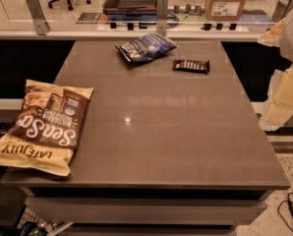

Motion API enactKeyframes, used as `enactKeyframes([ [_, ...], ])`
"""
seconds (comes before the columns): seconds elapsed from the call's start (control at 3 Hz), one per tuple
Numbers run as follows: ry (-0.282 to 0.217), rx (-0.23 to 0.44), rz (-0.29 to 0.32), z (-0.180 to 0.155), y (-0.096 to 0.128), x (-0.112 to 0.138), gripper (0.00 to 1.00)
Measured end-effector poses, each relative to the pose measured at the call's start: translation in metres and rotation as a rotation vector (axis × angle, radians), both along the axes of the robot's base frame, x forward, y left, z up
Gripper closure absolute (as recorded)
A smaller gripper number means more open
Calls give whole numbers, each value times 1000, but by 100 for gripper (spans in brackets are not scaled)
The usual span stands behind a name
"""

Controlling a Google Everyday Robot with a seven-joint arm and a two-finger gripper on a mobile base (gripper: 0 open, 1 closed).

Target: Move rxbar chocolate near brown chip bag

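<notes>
The rxbar chocolate [191, 66] is a small flat black bar with white lettering, lying at the far right of the brown table [161, 127]. The brown chip bag [44, 124] is large, brown and cream-yellow with white script, and lies flat on the table's left front edge, partly overhanging it. My gripper [276, 116] hangs with the cream-white arm at the right edge of the view, off the table's right side, well to the right of the bar and in front of it. It holds nothing that I can see.
A dark blue snack bag [145, 47] lies at the far middle of the table, just left of the bar. A glass rail with metal posts [162, 6] runs behind the table. Cardboard boxes [225, 1] stand beyond it.
</notes>
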State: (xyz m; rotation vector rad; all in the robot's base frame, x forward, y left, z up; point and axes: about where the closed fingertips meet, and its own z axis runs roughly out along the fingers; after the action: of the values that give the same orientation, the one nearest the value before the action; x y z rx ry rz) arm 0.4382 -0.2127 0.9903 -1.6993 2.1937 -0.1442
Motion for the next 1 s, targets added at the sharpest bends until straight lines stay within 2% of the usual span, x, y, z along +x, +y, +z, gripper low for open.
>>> enactKeyframes([
  [0.33, -4, 2, -5, 1, -1, 2, 0],
  [0.67, -22, 35, -38, 5, -12, 21, 0],
  [1.0, -40, 105, -79, 3, -28, 53, 0],
])
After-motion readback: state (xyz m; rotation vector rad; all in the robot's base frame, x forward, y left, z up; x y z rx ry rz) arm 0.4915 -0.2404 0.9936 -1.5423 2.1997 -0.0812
